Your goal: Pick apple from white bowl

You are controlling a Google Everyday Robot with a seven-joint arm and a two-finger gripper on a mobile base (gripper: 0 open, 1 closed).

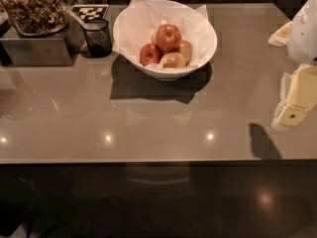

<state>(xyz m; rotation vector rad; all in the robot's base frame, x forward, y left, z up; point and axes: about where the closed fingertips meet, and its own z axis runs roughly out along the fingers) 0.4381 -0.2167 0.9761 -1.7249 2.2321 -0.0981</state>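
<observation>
The white bowl (203, 43), lined with crinkled white paper, stands on the grey table at the back middle. The largest red-orange apple (168, 36) lies on top of the pile inside it. A smaller dark-red apple (150, 54) lies to its left, and paler yellow-tan apples (173, 60) lie in front and to the right. My gripper (296, 103) hangs at the right edge of the view, above the table and well to the right of the bowl, apart from it. Its shadow falls on the table below it.
A small dark glass cup (97, 37) stands just left of the bowl. A container of brown snacks (32, 9) sits on a metal box (34, 49) at the back left. A checkered tag (89, 12) lies behind the cup. The table's front edge (148, 160) runs across the view.
</observation>
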